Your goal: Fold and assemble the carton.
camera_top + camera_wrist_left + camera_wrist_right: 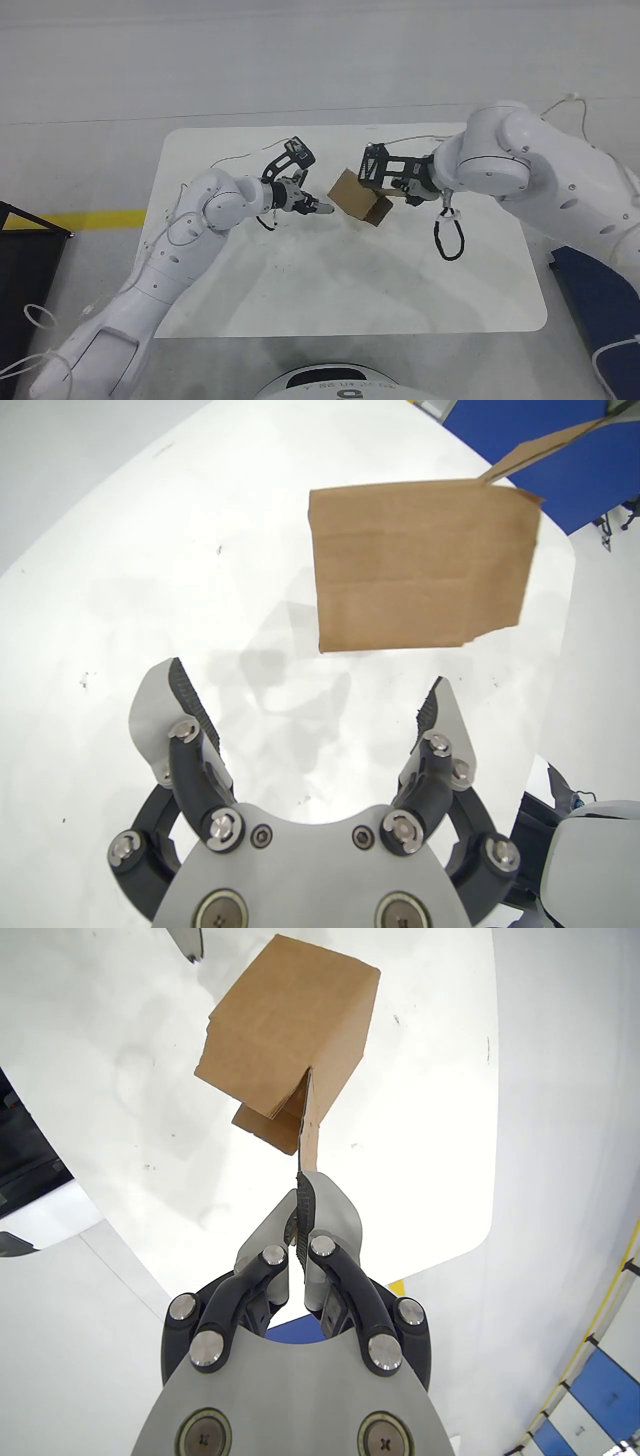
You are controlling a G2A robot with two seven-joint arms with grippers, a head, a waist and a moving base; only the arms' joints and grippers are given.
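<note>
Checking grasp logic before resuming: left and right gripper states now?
Left gripper: open, empty, apart from the carton.
Right gripper: closed, holding the carton by a flap.

White table [300, 290]; yellow floor stripe [100, 218]; blue panel [588, 305], maybe.

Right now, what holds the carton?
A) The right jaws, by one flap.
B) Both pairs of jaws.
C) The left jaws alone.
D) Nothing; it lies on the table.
A: the right gripper is shut on a flap of the carton, and the left gripper stands open, apart from it.
</note>
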